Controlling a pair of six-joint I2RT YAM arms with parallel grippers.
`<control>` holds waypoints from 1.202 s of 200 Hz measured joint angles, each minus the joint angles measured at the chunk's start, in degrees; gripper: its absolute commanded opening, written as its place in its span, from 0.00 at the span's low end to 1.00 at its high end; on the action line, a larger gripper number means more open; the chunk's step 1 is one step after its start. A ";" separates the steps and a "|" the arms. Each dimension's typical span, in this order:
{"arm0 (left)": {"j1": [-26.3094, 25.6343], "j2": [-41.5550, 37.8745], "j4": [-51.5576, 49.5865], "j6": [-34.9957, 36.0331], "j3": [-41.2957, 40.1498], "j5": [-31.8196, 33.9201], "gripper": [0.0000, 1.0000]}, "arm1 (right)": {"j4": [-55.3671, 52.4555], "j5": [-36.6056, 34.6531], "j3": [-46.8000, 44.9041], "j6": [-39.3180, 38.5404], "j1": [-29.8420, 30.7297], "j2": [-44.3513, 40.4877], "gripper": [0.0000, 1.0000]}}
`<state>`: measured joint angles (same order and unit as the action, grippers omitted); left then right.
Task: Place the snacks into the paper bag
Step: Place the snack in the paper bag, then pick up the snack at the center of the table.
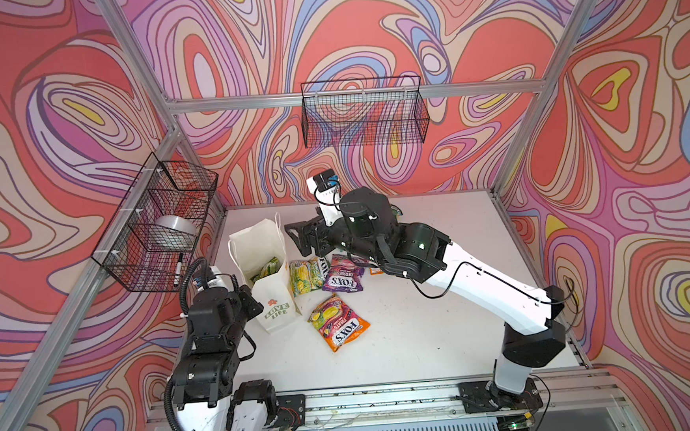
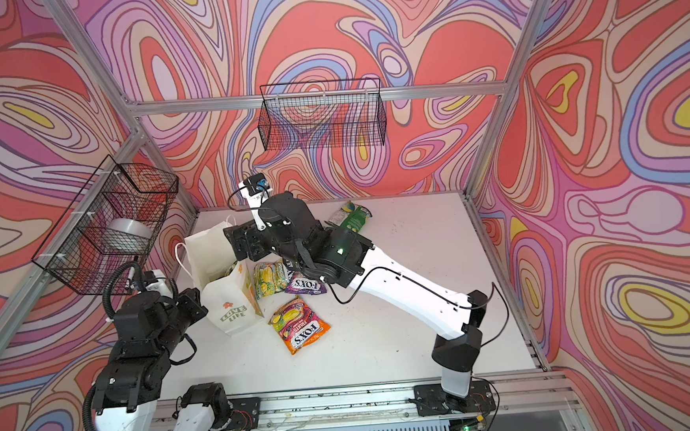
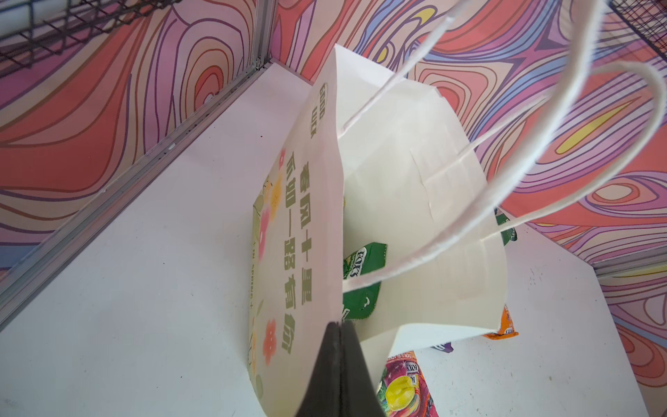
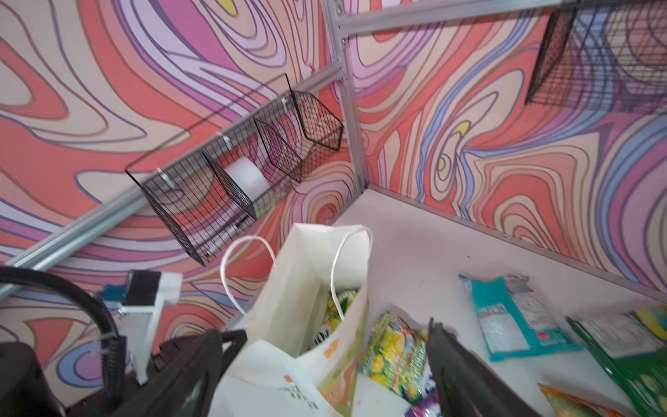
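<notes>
Paper bag (image 1: 275,307) stands upright near the left side of the table (image 1: 425,343) with its mouth open, and we note a green packet (image 3: 364,278) already inside. Other snacks are outside it: a yellow-green packet (image 1: 304,274) just beside the bag's wall, a purple packet (image 1: 343,280) next to that, an orange packet (image 1: 339,321) nearer the front, and a teal packet (image 4: 512,317) farther back. The left gripper (image 3: 339,325) is clamped together on the bag's rim and holds the mouth open. The right gripper (image 4: 332,330) is already clear of the mouth with its jaws wide apart, and we see nothing between them. We judge the step in hand to be the drop and the move clear. The right arm should keep clear of the cord handles (image 4: 343,260), since they could snag its fingers. The left grip should not be loosened. The yellow-green packet is the nearest next pick. Its glossy film may slip, so we advise a firm pinch on an edge.
</notes>
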<state>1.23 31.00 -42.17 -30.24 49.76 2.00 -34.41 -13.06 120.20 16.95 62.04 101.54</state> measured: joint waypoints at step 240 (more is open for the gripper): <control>0.00 -3.23 -1.64 0.00 -0.92 -7.17 0.00 | 6.49 13.84 -46.07 12.74 0.50 8.68 0.98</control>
<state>1.23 27.77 -43.81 -30.24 48.84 -5.17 -27.92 0.78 74.13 29.69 62.54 110.21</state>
